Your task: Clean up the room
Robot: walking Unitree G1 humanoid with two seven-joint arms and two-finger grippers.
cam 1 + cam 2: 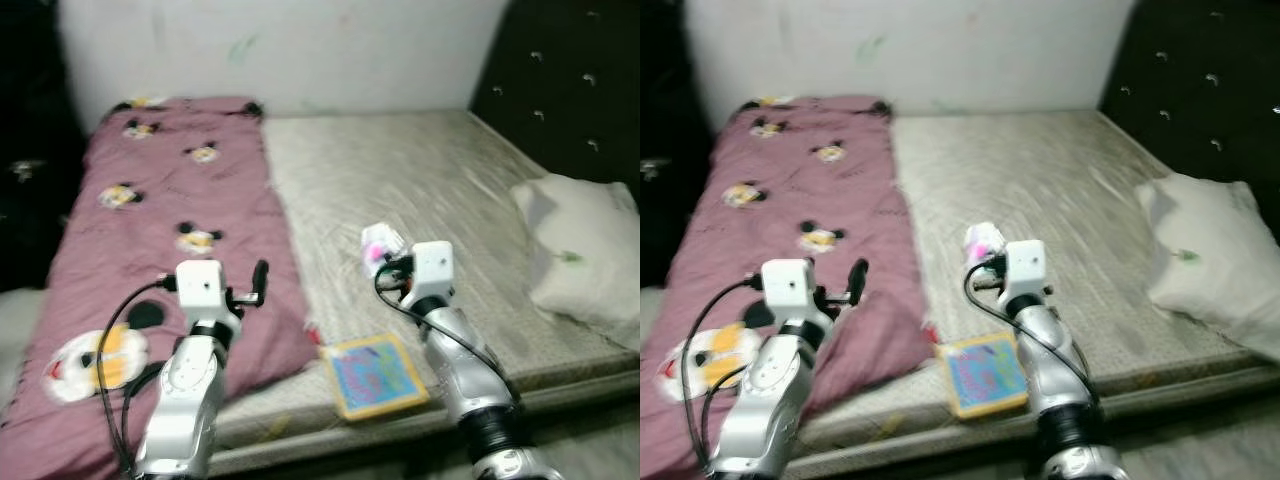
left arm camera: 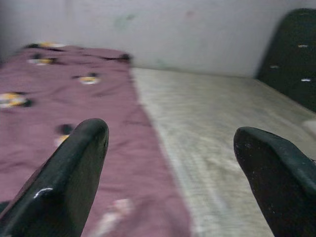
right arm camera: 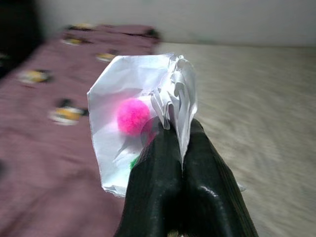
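Right gripper (image 3: 180, 133) is pinched tight on a crumpled white paper (image 3: 136, 108) with a pink pompom (image 3: 133, 116) stuck to it, held up over the bare mattress (image 1: 440, 180), near the middle of the bed. My read: very light, soft, crushes easily, so no slip risk from weight, but the thin sheet could tear or slide out of a shallow pinch. The bunched folds the fingers have now look like the best hold. Left gripper (image 2: 170, 148) hangs empty over the pink blanket (image 1: 150, 200), jaws spread wide. A colourful book (image 1: 373, 375) lies flat at the near mattress edge, stiff, best taken by an overhanging edge. White pillow (image 1: 580, 245) sits far right.
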